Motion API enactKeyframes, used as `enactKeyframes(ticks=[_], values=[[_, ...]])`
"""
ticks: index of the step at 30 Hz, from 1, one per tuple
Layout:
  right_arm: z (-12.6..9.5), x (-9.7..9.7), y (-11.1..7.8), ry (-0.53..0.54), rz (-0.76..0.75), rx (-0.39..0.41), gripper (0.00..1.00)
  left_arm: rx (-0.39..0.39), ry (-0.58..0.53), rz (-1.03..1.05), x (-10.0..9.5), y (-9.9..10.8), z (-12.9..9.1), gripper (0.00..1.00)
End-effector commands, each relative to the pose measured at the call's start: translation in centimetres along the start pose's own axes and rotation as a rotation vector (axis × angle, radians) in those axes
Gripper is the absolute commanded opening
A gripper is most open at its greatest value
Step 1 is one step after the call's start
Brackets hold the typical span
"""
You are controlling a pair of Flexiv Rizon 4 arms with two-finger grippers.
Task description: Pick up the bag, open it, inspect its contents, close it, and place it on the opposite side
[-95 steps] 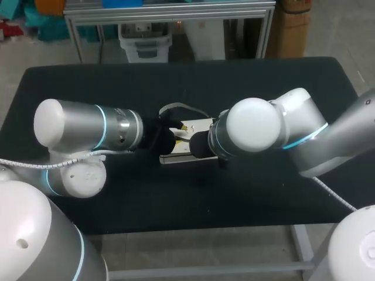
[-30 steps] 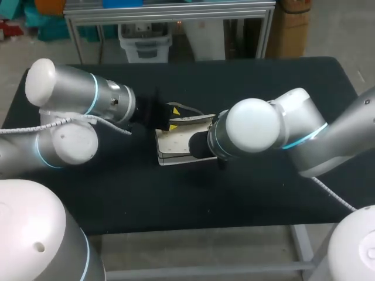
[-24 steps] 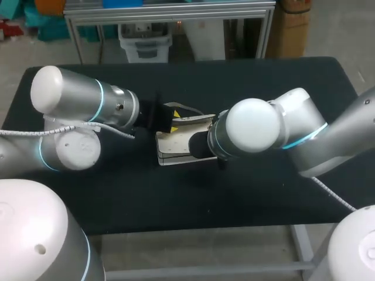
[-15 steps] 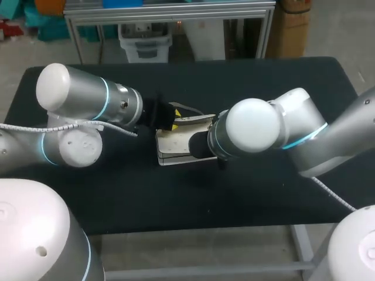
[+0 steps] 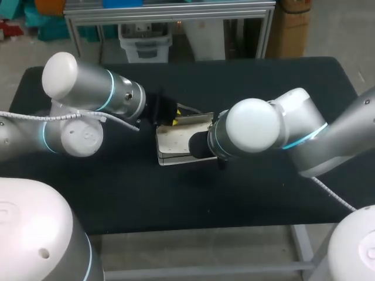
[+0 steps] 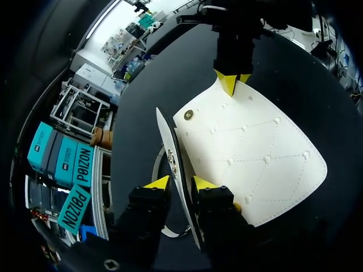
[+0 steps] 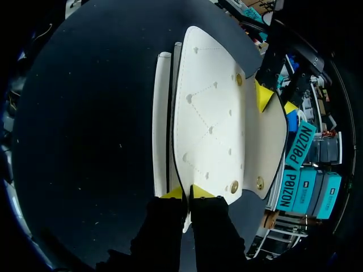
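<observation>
The white bag (image 5: pixel 173 144) lies flat in the middle of the black worktop (image 5: pixel 263 88), with its flap (image 6: pixel 170 154) lifted open and standing on edge along the bag's far side. The left fingers (image 6: pixel 160 182) are still a little apart, one at each face of the thin flap, closing on it close to its free rim. Opposite them, the right fingers (image 7: pixel 201 192) are pressed almost shut on the near edge of the bag's quilted front panel, so the bag lies stretched out ahead of them towards the left fingers.
</observation>
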State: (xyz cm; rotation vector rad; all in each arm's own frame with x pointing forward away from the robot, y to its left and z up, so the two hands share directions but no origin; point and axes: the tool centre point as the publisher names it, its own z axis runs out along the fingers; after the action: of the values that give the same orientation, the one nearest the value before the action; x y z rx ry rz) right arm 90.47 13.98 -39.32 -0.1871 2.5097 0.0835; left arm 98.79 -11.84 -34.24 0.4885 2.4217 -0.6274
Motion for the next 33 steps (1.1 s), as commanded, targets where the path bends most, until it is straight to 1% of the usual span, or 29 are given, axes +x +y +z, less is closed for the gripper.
enactKeyframes(ticks=[1, 4, 8, 10, 14, 17, 21, 23, 28, 33], values=[[0.3, 0.4, 0.0, -0.005, 0.0, 0.001, 0.0, -0.018, 0.029, -0.014, -0.7, 0.0, 0.5, 0.24], [0.3, 0.4, 0.0, -0.005, 0.0, 0.001, 0.0, -0.022, 0.04, -0.021, -0.8, 0.1, 0.9, 0.23], [0.3, 0.4, 0.0, -0.005, 0.0, 0.001, 0.0, -0.03, 0.061, -0.032, -0.9, 0.1, 1.1, 0.1], [0.3, 0.4, 0.0, -0.005, 0.0, 0.001, 0.0, -0.037, 0.069, -0.04, -0.9, 0.1, 1.2, 0.0], [0.3, 0.4, 0.0, -0.005, 0.0, 0.001, 0.0, -0.043, 0.085, -0.058, -0.9, 0.3, 1.3, 0.0], [0.3, 0.4, 0.0, -0.005, 0.0, 0.001, 0.0, -0.022, 0.103, -0.079, -0.9, 0.6, 1.2, 0.0], [0.3, 0.4, 0.0, -0.005, 0.0, 0.001, 0.0, 0.014, 0.119, -0.108, -1.1, 0.7, 0.4, 0.0], [0.3, 0.4, 0.0, -0.005, 0.0, 0.001, 0.0, 0.05, 0.138, -0.127, -1.5, 0.7, -0.1, 0.0], [0.3, 0.4, 0.0, -0.005, 0.0, 0.001, 0.0, 0.091, 0.178, -0.17, -2.3, 1.0, -0.9, 0.0], [0.3, 0.4, 0.0, -0.005, 0.0, 0.001, 0.0, 0.158, 0.272, -0.229, -3.4, 1.6, -1.1, 0.0]])
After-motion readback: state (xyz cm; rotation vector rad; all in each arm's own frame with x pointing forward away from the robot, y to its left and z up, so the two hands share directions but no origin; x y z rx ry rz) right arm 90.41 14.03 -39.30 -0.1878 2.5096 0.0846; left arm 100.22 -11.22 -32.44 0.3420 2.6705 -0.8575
